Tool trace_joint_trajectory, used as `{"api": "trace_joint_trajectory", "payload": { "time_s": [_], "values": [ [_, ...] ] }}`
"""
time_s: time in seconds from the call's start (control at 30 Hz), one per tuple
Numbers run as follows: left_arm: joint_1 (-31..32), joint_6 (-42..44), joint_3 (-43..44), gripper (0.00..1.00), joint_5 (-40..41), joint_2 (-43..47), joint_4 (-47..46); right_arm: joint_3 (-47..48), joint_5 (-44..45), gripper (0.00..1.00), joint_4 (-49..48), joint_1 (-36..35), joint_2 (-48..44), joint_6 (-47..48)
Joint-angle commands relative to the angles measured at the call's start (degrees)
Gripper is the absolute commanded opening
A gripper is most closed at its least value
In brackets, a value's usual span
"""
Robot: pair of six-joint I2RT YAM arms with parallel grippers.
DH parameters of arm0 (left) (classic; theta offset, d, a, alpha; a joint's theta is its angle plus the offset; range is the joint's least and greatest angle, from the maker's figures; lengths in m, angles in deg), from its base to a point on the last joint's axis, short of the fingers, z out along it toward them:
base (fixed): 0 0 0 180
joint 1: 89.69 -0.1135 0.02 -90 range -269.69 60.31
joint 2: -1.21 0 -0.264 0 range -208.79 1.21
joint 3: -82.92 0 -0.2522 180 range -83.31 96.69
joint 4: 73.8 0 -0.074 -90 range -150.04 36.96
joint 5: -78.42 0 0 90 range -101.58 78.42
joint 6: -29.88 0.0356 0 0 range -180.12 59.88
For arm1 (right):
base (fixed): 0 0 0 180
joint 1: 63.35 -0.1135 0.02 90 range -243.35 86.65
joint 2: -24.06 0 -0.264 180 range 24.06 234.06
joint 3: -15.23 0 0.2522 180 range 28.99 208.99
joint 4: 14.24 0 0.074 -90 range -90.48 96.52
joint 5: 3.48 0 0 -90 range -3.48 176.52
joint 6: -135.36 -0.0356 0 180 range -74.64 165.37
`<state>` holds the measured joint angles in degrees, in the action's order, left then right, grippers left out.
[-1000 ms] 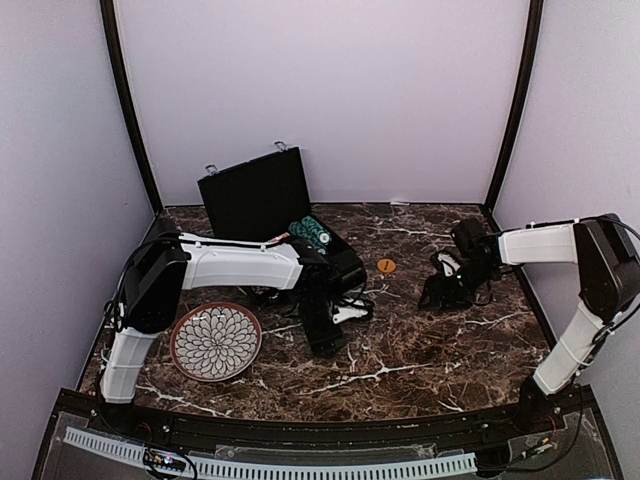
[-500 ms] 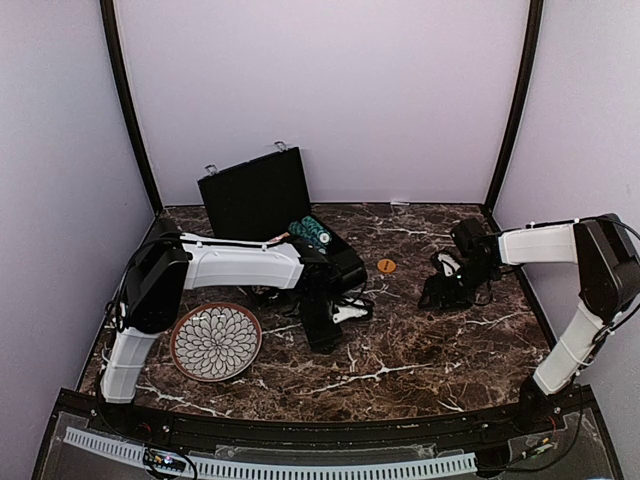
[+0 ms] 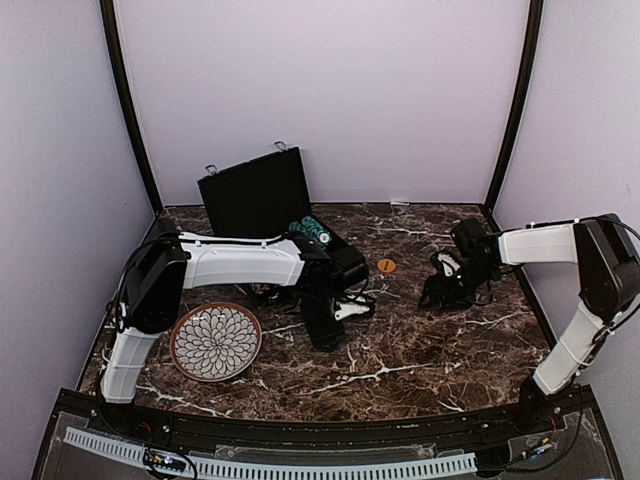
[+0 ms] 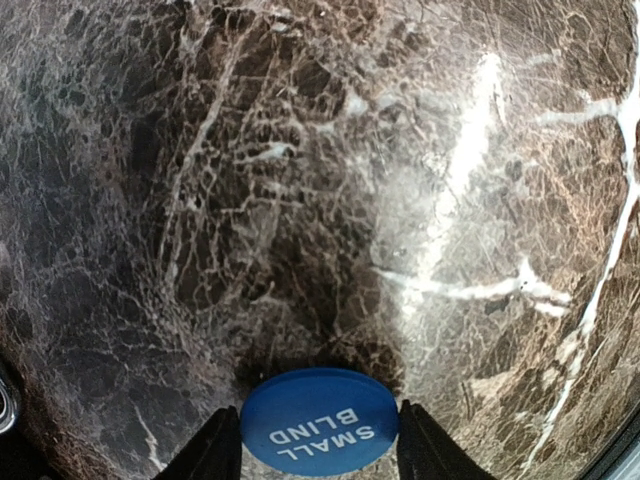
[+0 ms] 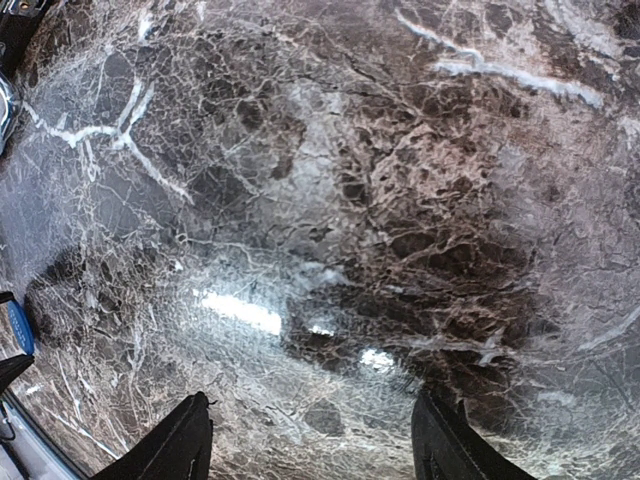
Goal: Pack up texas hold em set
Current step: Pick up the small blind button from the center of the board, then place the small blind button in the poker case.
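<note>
Left pincer [image 4: 318, 442] has shifted slightly, clamping the blue button [image 4: 315, 425]; open briefcase [image 3: 255, 195] holds striped chips [image 3: 312, 232]; right pincer [image 5: 315, 440] gapes empty.

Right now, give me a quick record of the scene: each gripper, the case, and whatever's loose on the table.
left gripper: shut on blue SMALL BLIND button
right gripper: open, empty, over marble table
black briefcase: open, lid upright, back left
green striped chips: row in the briefcase
orange button: loose on table, between the arms
patterned plate: near left, empty
</note>
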<state>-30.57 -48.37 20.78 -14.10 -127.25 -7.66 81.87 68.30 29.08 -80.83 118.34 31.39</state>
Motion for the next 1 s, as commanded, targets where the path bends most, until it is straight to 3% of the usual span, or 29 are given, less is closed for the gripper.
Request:
{"api": "trace_joint_trajectory", "payload": {
  "time_s": [0.0,0.43,0.97],
  "values": [
    [0.3,-0.2,1.1,0.54,-0.4,2.3,2.1,0.2,-0.4,0.69,0.1,-0.3,0.5,0.4],
    [-1.9,-0.6,1.1,0.54,-0.4,5.6,1.2,0.4,-0.2,0.69,0.6,-0.3,0.1,0.5],
    [-15.8,-2.0,-0.2,0.53,-2.7,12.6,-4.3,1.5,-0.1,0.7,1.1,-0.3,0.0,0.9]
  ]
}}
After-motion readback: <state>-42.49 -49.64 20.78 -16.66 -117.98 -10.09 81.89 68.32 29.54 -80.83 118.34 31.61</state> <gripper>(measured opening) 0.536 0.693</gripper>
